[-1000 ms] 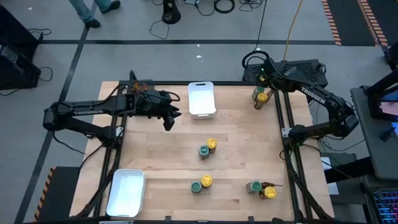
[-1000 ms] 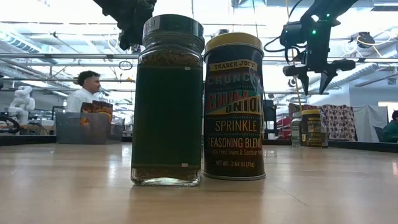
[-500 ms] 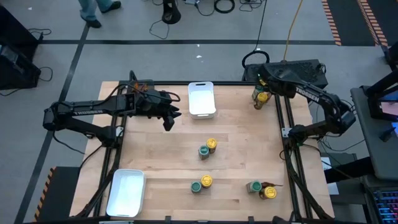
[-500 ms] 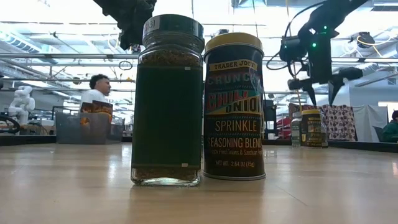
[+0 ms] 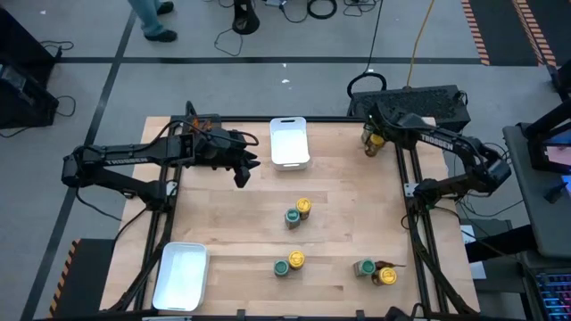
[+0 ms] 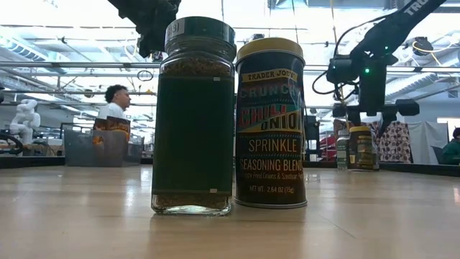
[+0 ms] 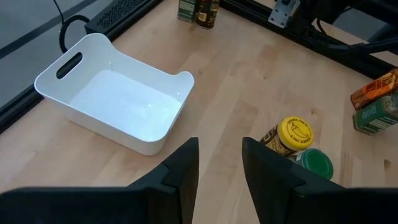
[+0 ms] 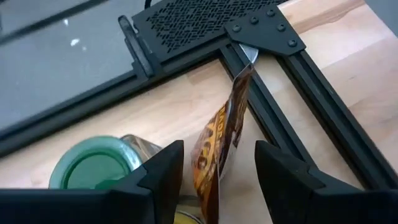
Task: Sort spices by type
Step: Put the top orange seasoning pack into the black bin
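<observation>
At the table's far right corner a green-lidded jar (image 8: 93, 165), a yellow-lidded jar (image 5: 376, 141) and an upright orange-brown packet (image 8: 217, 149) stand together. My right gripper (image 8: 217, 171) is open just above them, one finger on each side of the packet; I see no touch. In the low view my right gripper (image 6: 371, 121) hangs over these jars (image 6: 357, 147). My left gripper (image 7: 217, 165) is open, above the table's left half, with nothing between its fingers. Three more pairs of jars stand at the middle (image 5: 298, 212), near middle (image 5: 288, 263) and near right (image 5: 375, 271).
A white tray (image 5: 289, 143) sits at the far middle and another (image 5: 181, 276) at the near left corner. The black frame rail (image 8: 298, 68) runs close behind the far right jars. An orange-brown packet (image 7: 376, 90) lies by the near right jars. A person walks beyond the far edge.
My right gripper has come down toward the jars at the far right corner and rolled at the wrist, so its fingers now reach the jars' tops. Its fingertip gap looks the same. A person beyond the table has walked on.
</observation>
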